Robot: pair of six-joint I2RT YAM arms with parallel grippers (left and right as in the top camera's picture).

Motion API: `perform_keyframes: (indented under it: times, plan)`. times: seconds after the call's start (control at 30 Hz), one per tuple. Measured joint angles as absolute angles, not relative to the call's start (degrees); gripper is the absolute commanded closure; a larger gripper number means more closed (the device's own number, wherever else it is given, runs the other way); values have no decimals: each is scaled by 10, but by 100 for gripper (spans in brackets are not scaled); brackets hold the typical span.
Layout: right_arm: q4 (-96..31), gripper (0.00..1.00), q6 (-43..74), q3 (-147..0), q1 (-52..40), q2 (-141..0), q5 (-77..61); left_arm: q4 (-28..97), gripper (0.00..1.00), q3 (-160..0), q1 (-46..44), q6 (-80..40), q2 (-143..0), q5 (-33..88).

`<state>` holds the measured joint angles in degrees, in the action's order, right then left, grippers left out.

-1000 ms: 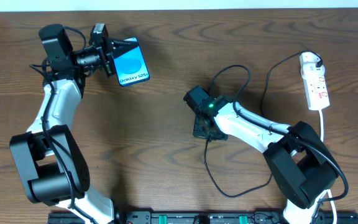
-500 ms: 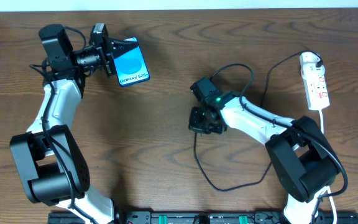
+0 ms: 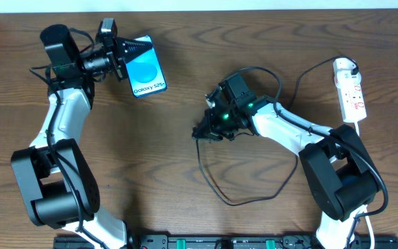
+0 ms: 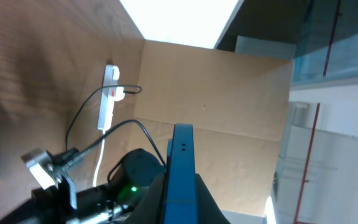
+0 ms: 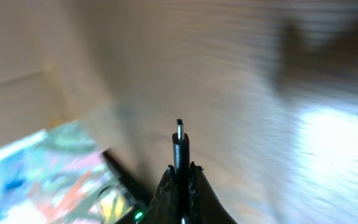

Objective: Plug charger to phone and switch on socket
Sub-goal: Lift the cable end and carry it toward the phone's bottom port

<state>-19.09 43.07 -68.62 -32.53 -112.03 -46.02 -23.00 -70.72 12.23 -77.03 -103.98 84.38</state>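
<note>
Table (image 3: 150, 159): one phone (image 3: 146, 70), one charger (image 5: 180, 152), one socket (image 3: 349, 91)

The phone (image 3: 146, 70) bears "Galaxy S25" at the near end of its blue screen, read from overhead.

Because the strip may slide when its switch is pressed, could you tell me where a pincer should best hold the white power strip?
Probably across its narrow width near the middle, coming straight down from above: the power strip lies flat with both long sides free, the charger's plug fills the far end, and the white cord leaves the near end.
</note>
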Motion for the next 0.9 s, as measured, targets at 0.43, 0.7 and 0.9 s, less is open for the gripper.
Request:
perform_keyframes:
  times: [0.43, 0.7, 0.9]
  plan:
    - [-32, 99, 423, -686, -325, -1120, -644, -317, 93, -707, 144, -766, -1040, 849]
    - [44, 99, 424, -686, -325, -1121, -700, -334, 92, -707, 156, -744, -1040, 841]
    - [139, 99, 445, -686, -327, -1121, -743, -334, 93, -707, 156, -729, -1040, 824]
